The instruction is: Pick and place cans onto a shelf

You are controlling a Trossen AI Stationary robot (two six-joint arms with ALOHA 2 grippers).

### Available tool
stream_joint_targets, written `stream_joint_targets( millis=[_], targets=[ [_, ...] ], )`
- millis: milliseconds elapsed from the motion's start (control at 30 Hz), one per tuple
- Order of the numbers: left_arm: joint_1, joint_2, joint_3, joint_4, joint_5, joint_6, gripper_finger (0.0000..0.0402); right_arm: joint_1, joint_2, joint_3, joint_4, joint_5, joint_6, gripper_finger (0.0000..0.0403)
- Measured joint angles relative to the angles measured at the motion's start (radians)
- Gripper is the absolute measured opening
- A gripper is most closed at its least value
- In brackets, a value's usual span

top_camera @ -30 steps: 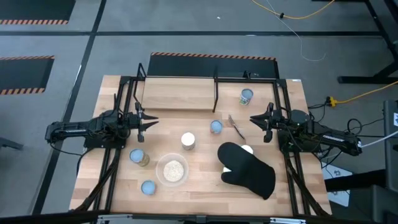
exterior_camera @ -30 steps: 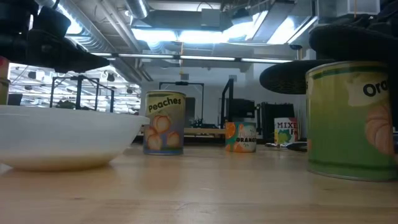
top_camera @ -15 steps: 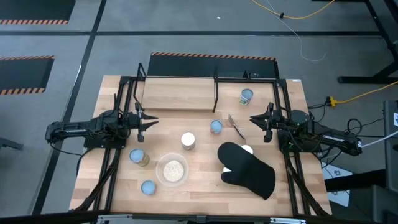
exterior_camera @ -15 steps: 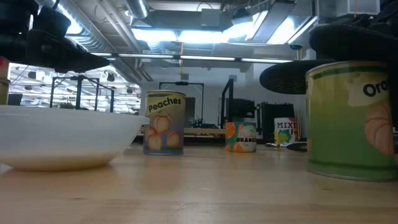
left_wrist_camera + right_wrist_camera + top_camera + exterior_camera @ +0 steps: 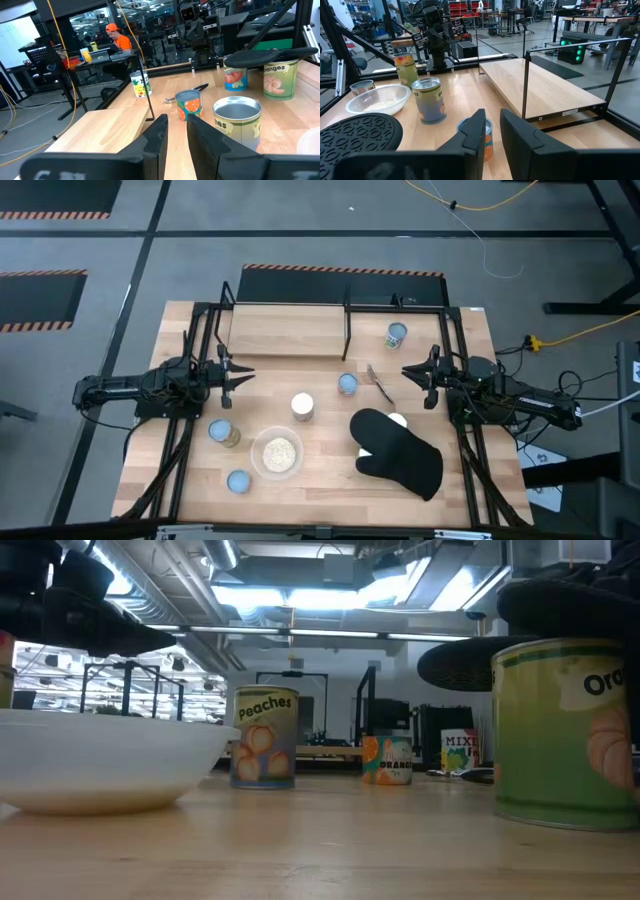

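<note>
A: Status? Hands?

B: L hand [image 5: 243,377] hovers at the left side of the tabletop [image 5: 330,492], R hand [image 5: 405,370] at the right side. Both have fingers a slim gap apart w/ nothing between. Shelf [image 5: 290,330] has no cans on it, so I'd say the first pick isn't started.

A: Which can first?

B: Prob. the mid can [image 5: 347,384], near the R hand and just in front of the shelf. Next options: silver-top can [image 5: 303,406] near the centre, or the far can [image 5: 396,334] off the shelf's right end. Two more sit on the left near the bowl [image 5: 257,454].

A: Tips for the grab?

B: Spread the fingers wider than the can before closing in. Come in level from the side and pinch approx mid-height, not at the rim. Watch the utensil [image 5: 378,383] just beside the can on the R-hand side, a low approach could shove it. Mitt [image 5: 400,455] is near too. Then lift above the board, steer btw the black posts and set it down flat.

A: Orientation?

B: All cans upright: long axis vert., tops up, labels facing sideways. Round, so approach angle doesn't matter for grip. Shelf's long axis runs left-right along the tabletop's far edge, so there's room to line cans up side by side.
</note>
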Motion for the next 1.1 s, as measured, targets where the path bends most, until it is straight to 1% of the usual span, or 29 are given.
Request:
stream_joint_targets(
  millis=[200, 400, 567, 833, 900, 1100],
  targets=[
    [0.0, 0.0, 0.0, 0.01, -0.003, -0.02, 0.0065, 0.0, 0.0, 0.0, 0.0, 0.0, 0.0, 0.0064],
    [0.0, 0.0, 0.0, 0.109, -0.011, -0.159, 0.0068, 0.0, 0.0, 0.0, 0.0, 0.0, 0.0, 0.0064],
    [0.0, 0.0, 0.0, 0.153, -0.011, -0.239, 0.0099, 0.0, 0.0, 0.0, 0.0, 0.0, 0.0, 0.0064],
    [0.0, 0.0, 0.0, 0.158, -0.038, -0.281, 0.016, 0.0, 0.0, 0.0, 0.0, 0.0, 0.0, 0.0064],
    [0.0, 0.0, 0.0, 0.176, -0.036, -0.282, 0.0168, 0.0, 0.0, 0.0, 0.0, 0.0, 0.0, 0.0064],
    [-0.005, 0.009, 0.0, 0.331, -0.032, -0.311, 0.0171, 0.0, 0.0, 0.0, 0.0, 0.0, 0.0, 0.0064]
  ],
)
